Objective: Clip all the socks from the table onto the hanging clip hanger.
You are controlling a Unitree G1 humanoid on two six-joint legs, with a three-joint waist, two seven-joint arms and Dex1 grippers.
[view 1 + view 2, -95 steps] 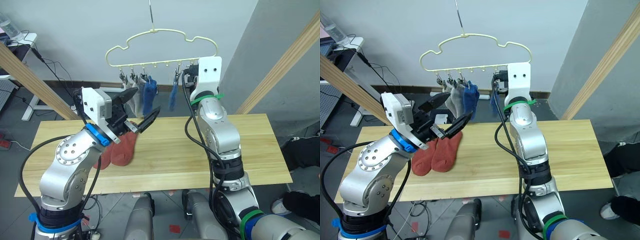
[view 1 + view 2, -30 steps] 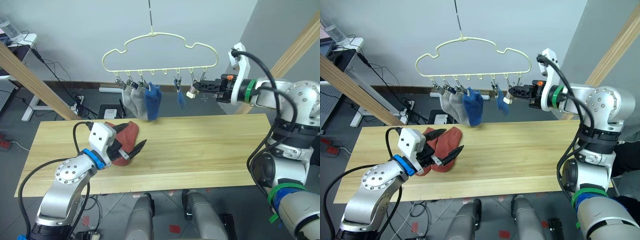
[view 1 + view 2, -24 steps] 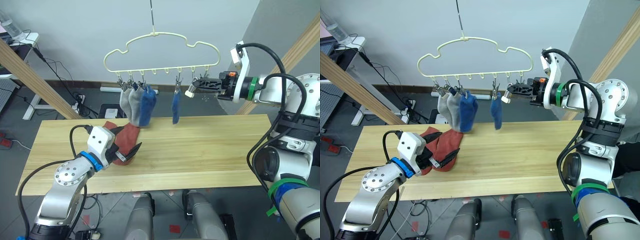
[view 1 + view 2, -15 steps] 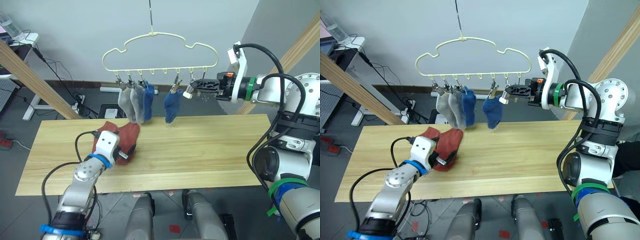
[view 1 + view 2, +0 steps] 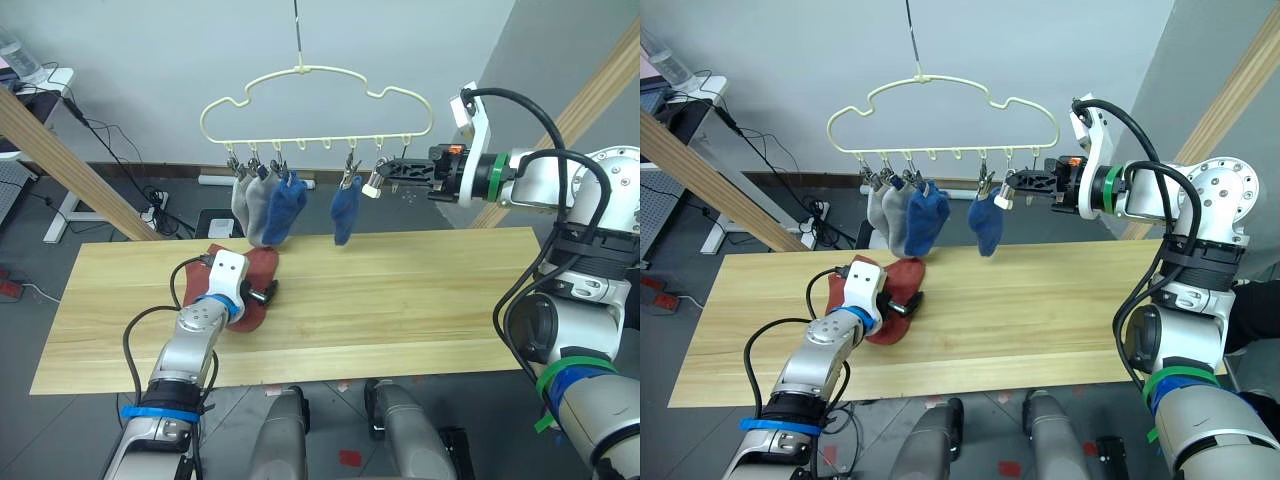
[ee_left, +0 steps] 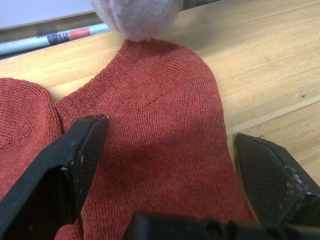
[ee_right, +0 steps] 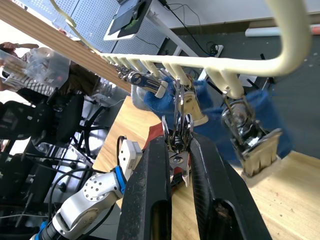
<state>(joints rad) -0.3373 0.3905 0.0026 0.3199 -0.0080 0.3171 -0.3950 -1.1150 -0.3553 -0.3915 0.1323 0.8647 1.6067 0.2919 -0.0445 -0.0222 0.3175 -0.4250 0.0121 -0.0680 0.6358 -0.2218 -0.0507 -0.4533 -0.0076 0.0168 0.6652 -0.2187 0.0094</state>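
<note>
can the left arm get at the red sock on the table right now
Probably yes. The left gripper is open right over the nearer rust-red sock, one finger on each side, and the sock lies between them. The hanging grey sock is clear of it.

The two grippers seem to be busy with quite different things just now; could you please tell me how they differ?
The left gripper is down at the table, fingers open astride a rust-red sock lying flat; the right gripper is raised at the clip hanger. The left gripper grips nothing; the right gripper's fingers are shut on a metal clip. Both have two black fingers.
</note>
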